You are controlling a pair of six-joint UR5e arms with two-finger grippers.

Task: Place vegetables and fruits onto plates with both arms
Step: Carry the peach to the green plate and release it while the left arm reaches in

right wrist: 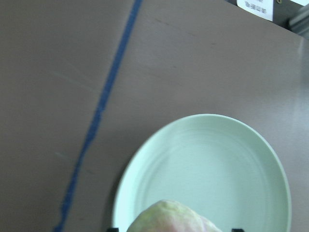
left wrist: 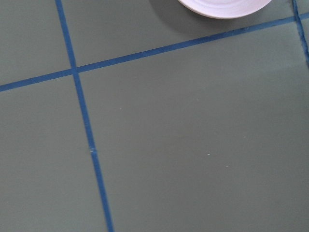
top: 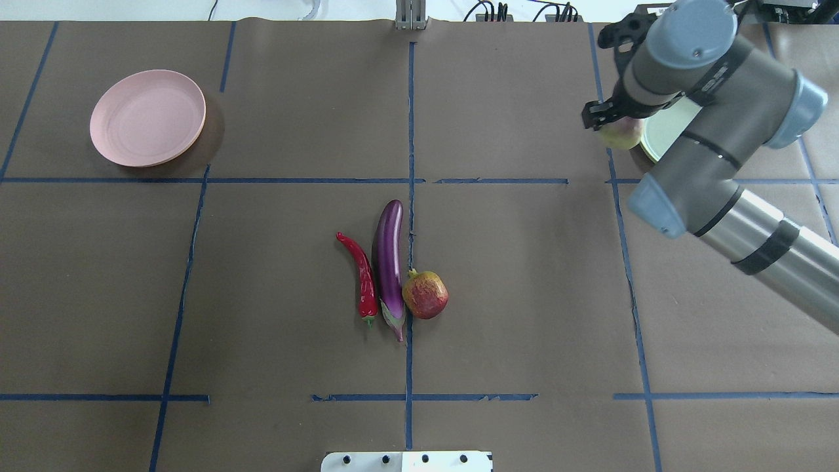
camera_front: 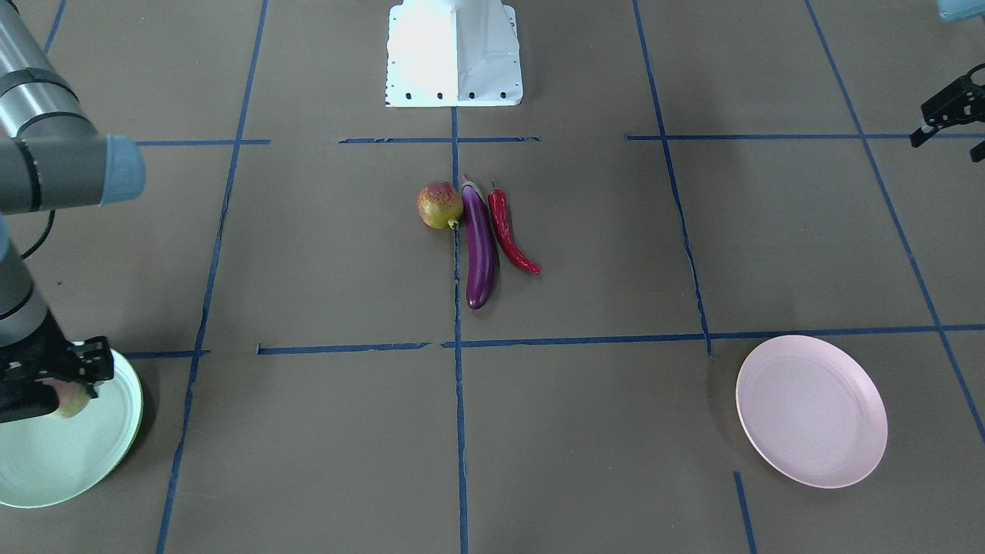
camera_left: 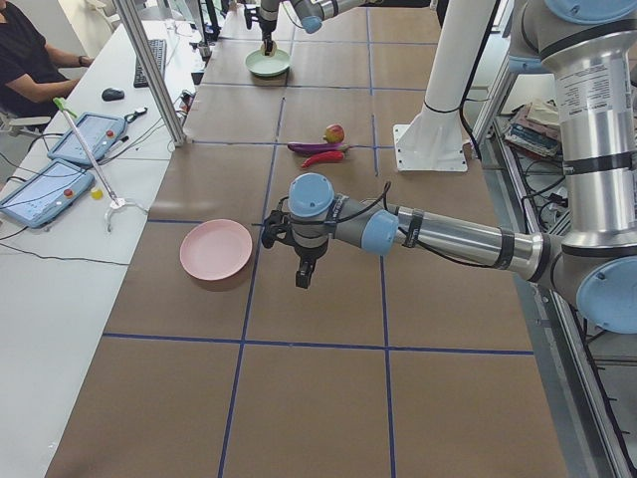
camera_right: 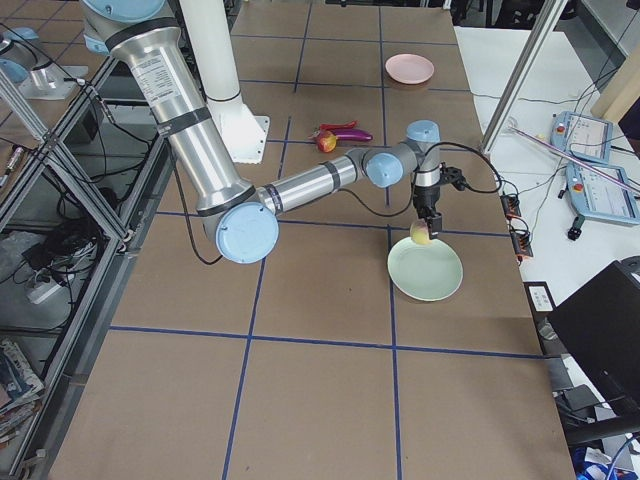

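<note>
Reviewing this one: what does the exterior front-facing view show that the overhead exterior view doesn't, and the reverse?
Only front-facing: the left gripper, open at the frame's edge, and most of the mint green plate. Only overhead: cables at the frame's top; there the right arm hides most of that plate. Both: the right gripper shut on the pale green fruit, the pink plate, and the eggplant, chili pepper and pomegranate mid-table.

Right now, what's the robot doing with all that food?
The right gripper holds the pale green fruit over the rim of the mint green plate. The left gripper hangs empty by the pink plate, which has nothing on it. The eggplant, chili pepper and pomegranate lie side by side mid-table.
</note>
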